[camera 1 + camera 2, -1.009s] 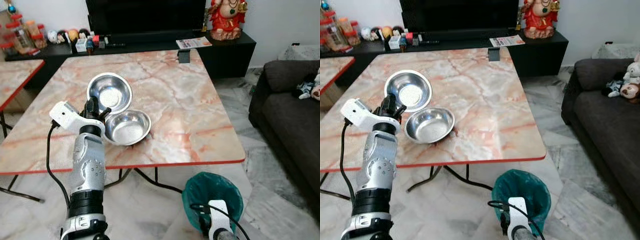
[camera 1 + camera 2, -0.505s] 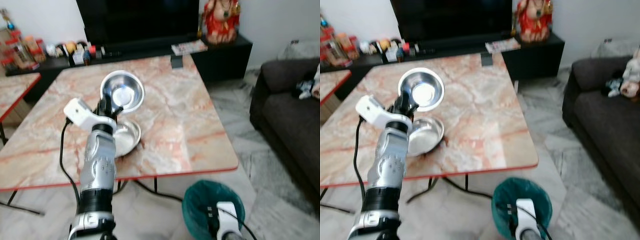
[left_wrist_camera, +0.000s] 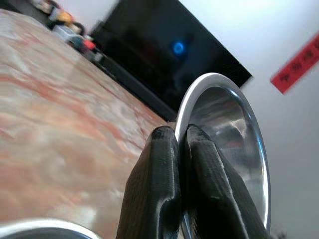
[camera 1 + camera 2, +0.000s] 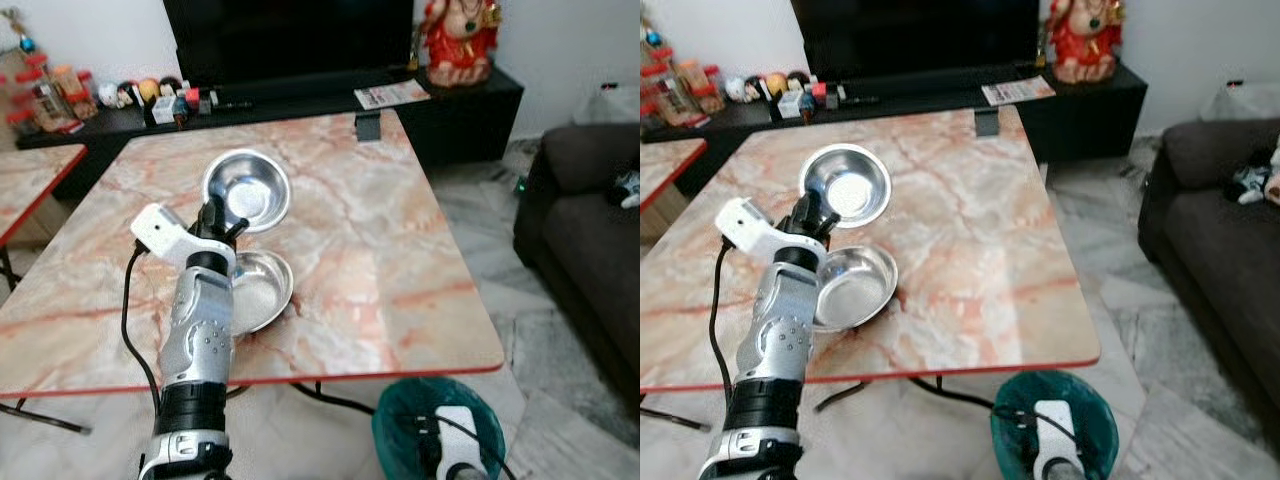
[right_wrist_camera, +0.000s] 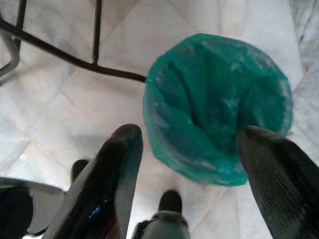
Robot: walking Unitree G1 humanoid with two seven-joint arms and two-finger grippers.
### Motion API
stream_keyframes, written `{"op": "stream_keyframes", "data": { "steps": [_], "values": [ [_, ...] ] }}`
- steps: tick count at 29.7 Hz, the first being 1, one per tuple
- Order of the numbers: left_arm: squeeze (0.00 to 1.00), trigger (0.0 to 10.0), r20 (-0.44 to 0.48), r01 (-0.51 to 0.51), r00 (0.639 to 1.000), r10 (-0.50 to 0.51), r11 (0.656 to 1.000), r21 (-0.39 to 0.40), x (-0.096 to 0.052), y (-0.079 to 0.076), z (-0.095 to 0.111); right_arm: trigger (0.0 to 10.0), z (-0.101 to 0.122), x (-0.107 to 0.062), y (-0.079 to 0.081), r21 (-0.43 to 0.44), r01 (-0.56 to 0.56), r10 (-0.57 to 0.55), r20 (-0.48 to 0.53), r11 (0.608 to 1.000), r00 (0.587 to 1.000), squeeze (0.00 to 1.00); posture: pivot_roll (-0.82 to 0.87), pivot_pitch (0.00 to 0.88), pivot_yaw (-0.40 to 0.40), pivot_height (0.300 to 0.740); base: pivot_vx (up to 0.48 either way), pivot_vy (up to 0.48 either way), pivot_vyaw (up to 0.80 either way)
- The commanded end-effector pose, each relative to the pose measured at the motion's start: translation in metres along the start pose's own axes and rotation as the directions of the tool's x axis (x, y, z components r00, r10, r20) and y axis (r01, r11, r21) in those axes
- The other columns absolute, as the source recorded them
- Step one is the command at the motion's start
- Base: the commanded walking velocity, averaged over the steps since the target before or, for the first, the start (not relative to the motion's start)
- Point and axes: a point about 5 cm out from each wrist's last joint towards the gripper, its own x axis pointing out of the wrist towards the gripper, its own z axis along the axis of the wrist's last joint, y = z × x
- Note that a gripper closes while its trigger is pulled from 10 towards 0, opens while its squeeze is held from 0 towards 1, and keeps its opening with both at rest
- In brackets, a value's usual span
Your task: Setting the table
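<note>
My left gripper (image 4: 214, 222) is shut on the near rim of a steel bowl (image 4: 247, 190) and holds it tilted above the marble table (image 4: 390, 250). In the left wrist view both black fingers (image 3: 162, 164) pinch that rim, with the bowl (image 3: 234, 129) rising past them. A second steel bowl (image 4: 260, 290) lies on the table just beyond my left forearm, near the front edge. My right gripper (image 5: 188, 135) hangs low and open over a green-lined bin (image 5: 214, 109), with nothing between its fingers.
A small dark block (image 4: 367, 121) stands at the table's far edge. A second table (image 4: 30, 170) is at the left, a dark sofa (image 4: 590, 220) at the right. The low black TV cabinet (image 4: 300, 95) behind carries jars, a magazine and a red statue. The bin (image 4: 440, 415) stands under the table's front edge.
The head camera has shifted between frames. The held bowl now stands slightly lower than a second ago. The right arm still hangs over the bin.
</note>
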Motion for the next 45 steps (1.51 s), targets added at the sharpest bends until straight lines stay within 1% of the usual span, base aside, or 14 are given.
{"op": "stream_keyframes", "data": {
  "steps": [1, 8, 9, 10, 11, 12, 15, 19, 20, 22, 25, 30, 36, 45],
  "values": [
    [0.0, 10.0, -0.003, -0.072, 0.997, 0.072, 0.997, 0.03, -0.007, 0.016, 0.004, 10.0, -0.005, -0.001, 0.006, 0.008, -0.018, 0.019, -0.014, 1.0, 1.0, 0.0, 0.05, 0.037, 0.059, 0.723, 0.0, 0.0, 0.0],
    [0.0, 10.0, -0.03, -0.123, 0.992, 0.124, 0.992, 0.015, -0.015, 0.023, 0.001, 10.0, -0.008, -0.002, 0.004, 0.008, -0.017, 0.017, -0.018, 1.0, 1.0, 0.0, 0.05, 0.043, 0.055, 0.723, 0.0, 0.0, 0.0],
    [0.0, 10.0, -0.089, -0.141, 0.986, 0.139, 0.99, -0.009, -0.02, 0.026, -0.005, 10.0, -0.009, -0.002, 0.003, 0.004, -0.017, 0.017, -0.021, 1.0, 1.0, 0.0, 0.04, 0.053, 0.049, 0.723, 0.0, 0.0, 0.0],
    [0.0, 10.0, -0.089, -0.141, 0.986, 0.139, 0.99, -0.009, -0.02, 0.026, -0.005, 10.0, -0.009, -0.002, 0.003, 0.004, -0.017, 0.017, -0.021, 1.0, 1.0, 0.0, 0.04, 0.053, 0.049, 0.723, 0.0, 0.0, 0.0],
    [0.0, 10.0, -0.173, -0.159, 0.973, 0.153, 0.987, -0.026, -0.029, 0.027, -0.013, 10.0, -0.011, -0.003, 0.001, 0.001, -0.016, 0.016, -0.025, 1.0, 1.0, 0.0, 0.04, 0.056, 0.046, 0.723, 0.0, 0.0, 0.0],
    [0.0, 10.0, -0.194, -0.168, 0.968, 0.159, 0.985, -0.029, -0.033, 0.026, -0.014, 10.0, -0.012, -0.003, 0.0, -0.002, -0.016, 0.016, -0.028, 1.0, 0.999, 0.0, 0.05, 0.057, 0.043, 0.723, 0.0, 0.0, 0.0],
    [0.0, 10.0, -0.204, -0.188, 0.962, 0.182, 0.982, -0.011, -0.034, 0.027, -0.015, 10.0, -0.012, -0.003, -0.001, -0.003, -0.015, 0.014, -0.028, 1.0, 1.0, 0.0, 0.05, 0.058, 0.038, 0.723, 0.0, 0.0, 0.0],
    [0.0, 10.0, -0.25, -0.243, 0.941, 0.229, 0.97, -0.029, -0.028, 0.026, -0.023, 10.0, -0.012, -0.003, -0.002, -0.012, -0.016, 0.016, -0.029, 1.0, 0.999, 0.0, 0.05, 0.054, 0.035, 0.723, 0.0, 0.0, 0.0],
    [0.0, 10.0, -0.279, -0.24, 0.936, 0.216, 0.969, -0.054, -0.024, 0.02, -0.029, 10.0, -0.009, -0.002, -0.002, -0.009, -0.016, 0.016, -0.022, 1.0, 1.0, 0.0, 0.04, 0.052, 0.035, 0.723, 0.0, 0.0, 0.0],
    [0.0, 10.0, -0.289, -0.238, 0.934, 0.211, 0.97, -0.058, -0.022, 0.018, -0.032, 10.0, -0.008, -0.002, -0.002, -0.008, -0.016, 0.015, -0.02, 1.0, 1.0, 0.0, 0.04, 0.051, 0.035, 0.723, 0.0, 0.0, 0.0],
    [0.0, 10.0, -0.325, -0.208, 0.93, 0.174, 0.975, -0.075, -0.018, 0.006, -0.038, 10.0, -0.007, -0.002, -0.002, -0.01, -0.016, 0.016, -0.015, 1.0, 1.0, 0.0, 0.03, 0.048, 0.033, 0.723, 0.0, 0.0, 0.0],
    [0.0, 10.0, -0.348, -0.208, 0.921, 0.175, 0.976, -0.061, -0.012, -0.003, -0.044, 10.0, -0.007, -0.002, -0.001, -0.01, -0.016, 0.016, -0.015, 1.0, 1.0, 0.0, 0.03, 0.046, 0.035, 0.723, 0.0, 0.0, 0.0],
    [0.0, 10.0, -0.325, -0.221, 0.924, 0.203, 0.975, -0.021, -0.003, -0.01, -0.044, 10.0, -0.009, -0.002, 0.001, -0.004, -0.016, 0.016, -0.019, 1.0, 1.0, 0.0, 0.03, 0.048, 0.046, 0.723, 0.0, 0.0, 0.0],
    [0.0, 10.0, -0.289, -0.262, 0.923, 0.254, 0.965, 0.012, 0.005, -0.009, -0.042, 10.0, -0.012, -0.003, 0.01, 0.022, -0.026, 0.027, -0.025, 0.999, 0.999, 0.0, 0.02, 0.045, 0.079, 0.723, 0.0, 0.0, 0.0]
  ]
}}
